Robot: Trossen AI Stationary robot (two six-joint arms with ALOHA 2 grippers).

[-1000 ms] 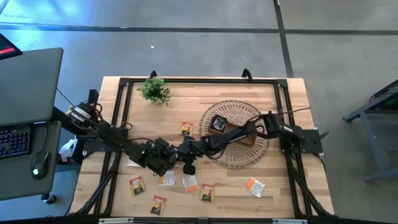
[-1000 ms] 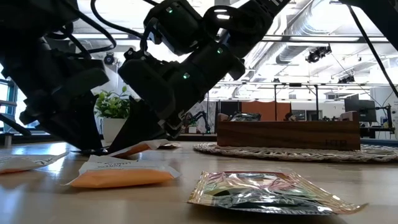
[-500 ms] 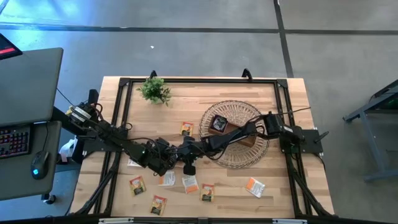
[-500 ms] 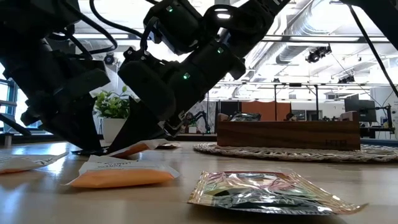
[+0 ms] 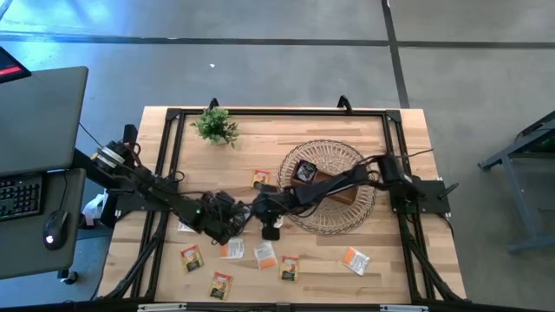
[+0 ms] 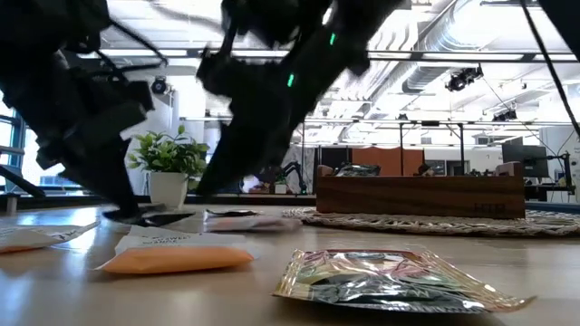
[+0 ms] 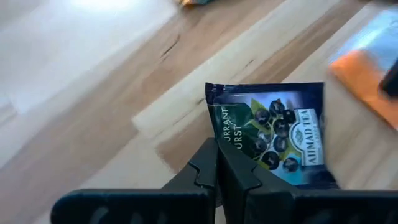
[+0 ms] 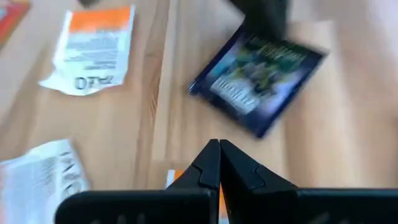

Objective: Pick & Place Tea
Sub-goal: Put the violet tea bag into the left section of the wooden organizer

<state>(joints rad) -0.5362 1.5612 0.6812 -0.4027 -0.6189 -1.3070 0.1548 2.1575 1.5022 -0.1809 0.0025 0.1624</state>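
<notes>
A dark blue tea packet (image 7: pixel 273 134) lies flat on the wooden surface (image 5: pixel 286 139), its near edge pinched by the left hand (image 7: pixel 217 171) at about eight o'clock from the wicker basket (image 5: pixel 347 165). The right hand (image 8: pixel 219 163), fingers pressed together and empty, hovers just above.

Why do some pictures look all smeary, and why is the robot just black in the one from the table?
Low view: bright ceiling lights and windows behind turn the arms into dark, motion-smeared shapes, while the silver foil packet up close glints. Right wrist view: the dark blue tea packet is smeared by movement. Left wrist view: the blue tea packet reads fairly clearly; the orange packet at the edge is blurred.
</notes>
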